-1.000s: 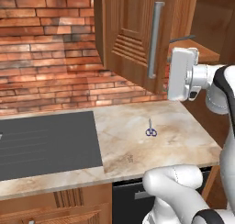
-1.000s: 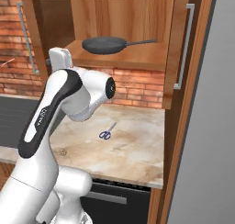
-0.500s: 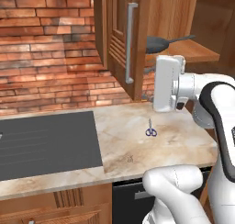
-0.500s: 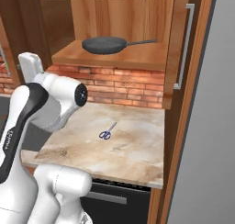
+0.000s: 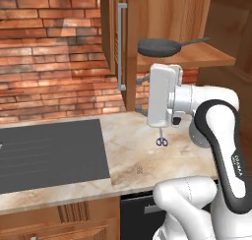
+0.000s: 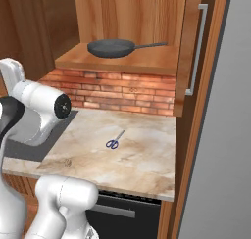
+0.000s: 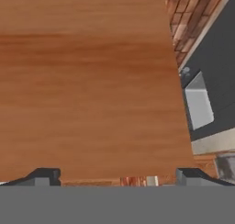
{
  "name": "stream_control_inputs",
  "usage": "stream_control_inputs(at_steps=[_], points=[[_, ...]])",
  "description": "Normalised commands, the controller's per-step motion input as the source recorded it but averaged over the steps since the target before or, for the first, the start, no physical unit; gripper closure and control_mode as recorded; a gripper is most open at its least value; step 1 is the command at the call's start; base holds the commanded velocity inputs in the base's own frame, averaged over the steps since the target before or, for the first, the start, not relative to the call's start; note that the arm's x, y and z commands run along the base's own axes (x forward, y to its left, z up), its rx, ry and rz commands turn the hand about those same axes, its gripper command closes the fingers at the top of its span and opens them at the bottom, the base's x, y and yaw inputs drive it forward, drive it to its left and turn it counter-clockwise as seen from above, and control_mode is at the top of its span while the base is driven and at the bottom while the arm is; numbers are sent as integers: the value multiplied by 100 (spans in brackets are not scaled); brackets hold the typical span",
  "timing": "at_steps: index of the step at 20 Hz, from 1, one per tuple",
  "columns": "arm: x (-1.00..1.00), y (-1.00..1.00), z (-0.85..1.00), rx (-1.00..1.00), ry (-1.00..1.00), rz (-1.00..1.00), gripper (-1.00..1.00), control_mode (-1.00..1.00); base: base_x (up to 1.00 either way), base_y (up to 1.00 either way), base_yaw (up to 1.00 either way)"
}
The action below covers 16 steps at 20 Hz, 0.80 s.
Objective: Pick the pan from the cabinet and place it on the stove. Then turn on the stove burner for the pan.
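pan (image 6: pixel 112 48) on open cabinet (image 6: pixel 122 62) shelf, handle pointing right | gripper (image 7: pixel 117 175) spread wide, nothing pinched, facing door panel | fingertips cut off by hand view's bottom edge | scissors (image 6: pixel 114 140) in plain sight just below hand in left base view

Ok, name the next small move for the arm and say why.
Probably swing the open gripper away from the cabinet door and up toward the frying pan. The hand camera faces wood close up, while the pan sits untouched on the open cabinet's shelf.

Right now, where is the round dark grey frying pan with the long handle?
The pan lies on the wooden shelf of the open cabinet, above the brick wall and marble counter.
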Motion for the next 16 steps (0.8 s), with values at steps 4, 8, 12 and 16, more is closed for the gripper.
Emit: stream_control_inputs(at_steps=[4,8,12,16], points=[[-6,6,0,-1,-2,0,-100,-100,0,0,0],[-14,-5,0,-5,-14,0,-100,-100,0,0,0],[-27,-31,1,-5,-18,0,-100,-100,0,0,0],[-28,-37,2,-4,-15,0,-100,-100,0,0,0]])
